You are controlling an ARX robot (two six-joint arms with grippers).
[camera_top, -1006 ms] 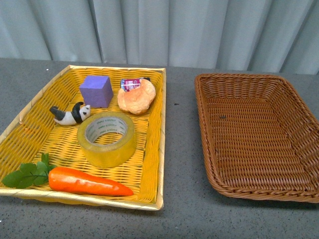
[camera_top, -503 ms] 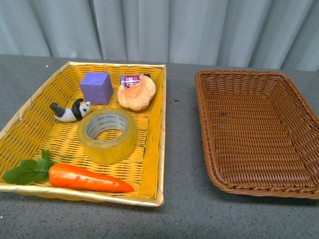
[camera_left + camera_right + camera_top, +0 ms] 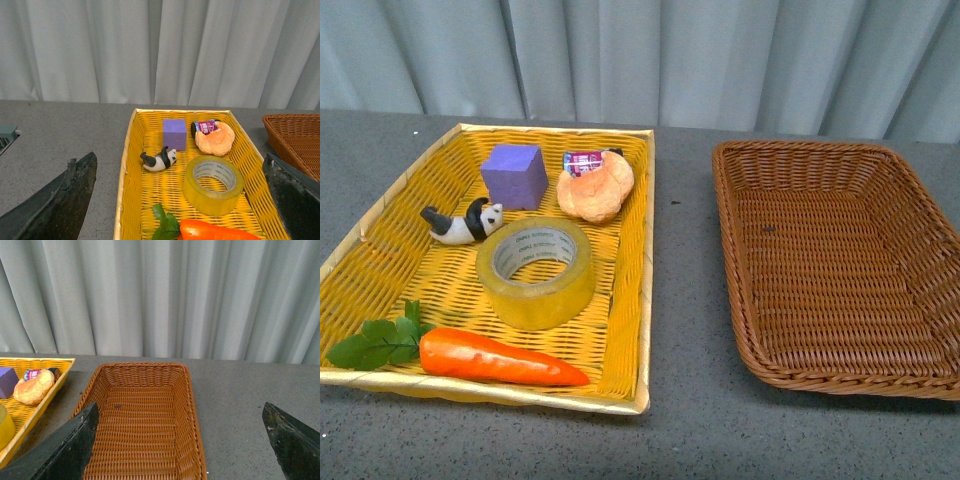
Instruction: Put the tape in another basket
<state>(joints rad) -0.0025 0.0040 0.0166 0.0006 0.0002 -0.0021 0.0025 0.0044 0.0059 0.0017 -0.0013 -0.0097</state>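
front view: the approach is judged in hand; the tape (image 3: pixel 534 272) is seen flat in the yellow basket (image 3: pixel 645 250) toward the left edge of the table (image 3: pixel 685 330). left gripper (image 3: pixel 180 155) and right gripper (image 3: pixel 181 405) are spread; a reach to the tape is called for

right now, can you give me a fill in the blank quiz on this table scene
1. The gold-rimmed basket holding the tape is woven in ____, unlike the brown basket.
2. The cube behind the tape is ____.
3. The orange vegetable in front of the tape is a ____.
4. The left tool and the right tool are both ____.
Missing words: yellow; purple; carrot; open.
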